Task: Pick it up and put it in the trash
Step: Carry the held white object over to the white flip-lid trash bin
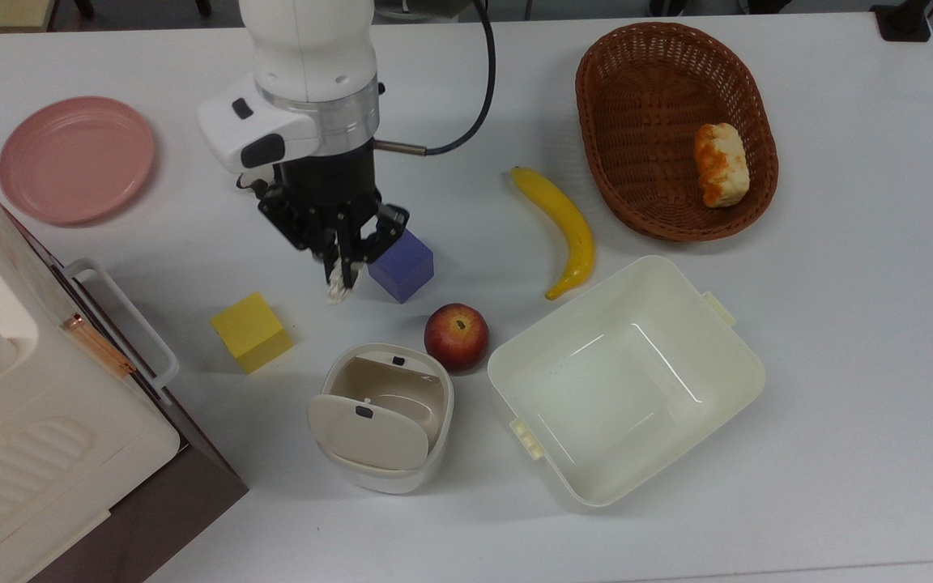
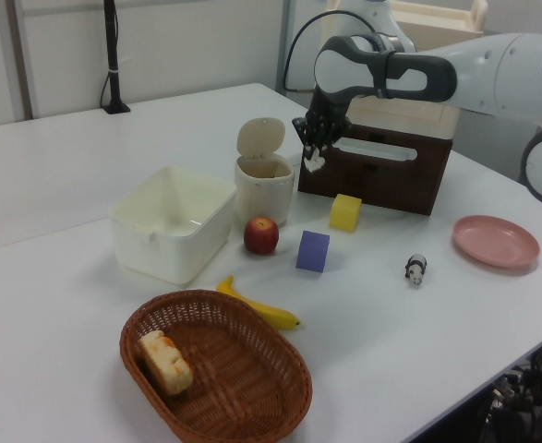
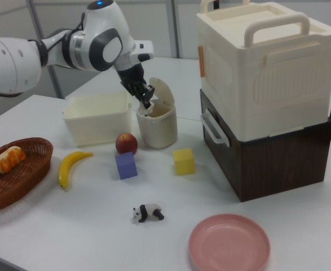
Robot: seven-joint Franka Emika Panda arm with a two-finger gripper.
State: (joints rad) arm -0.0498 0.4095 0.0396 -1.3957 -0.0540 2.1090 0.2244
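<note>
The gripper (image 1: pixel 340 278) hangs in the air in the middle left of the top view, and its 2 fingers are pinched tight on the paper ball (image 1: pixel 338 289), a small off-white crumpled lump sticking out at the tips. In the left view the gripper (image 2: pixel 314 157) and the paper ball (image 2: pixel 315 162) sit high in the upper middle of the frame, well above the table (image 1: pixel 839 324) and just to the right of the trash bin (image 2: pixel 264 185). In the top view the trash bin (image 1: pixel 385 478) is in the lower middle with its oval lid (image 1: pixel 368 433) flipped open. In the right view the gripper (image 3: pixel 146 102) is in the upper middle of the frame, right by the top of the trash bin (image 3: pixel 158 131). In the top view a purple cube (image 1: pixel 403 267) sits just to the right of the gripper, a yellow cube (image 1: pixel 251 331) is to the lower left, and a red apple (image 1: pixel 456 336) is next to the bin. A big cream tub (image 1: pixel 627 380) fills the lower right, a banana (image 1: pixel 564 227) lies above it, and a brown basket (image 1: pixel 661 81) sits in the upper right. A pink plate (image 1: pixel 76 158) is at the upper left.
</note>
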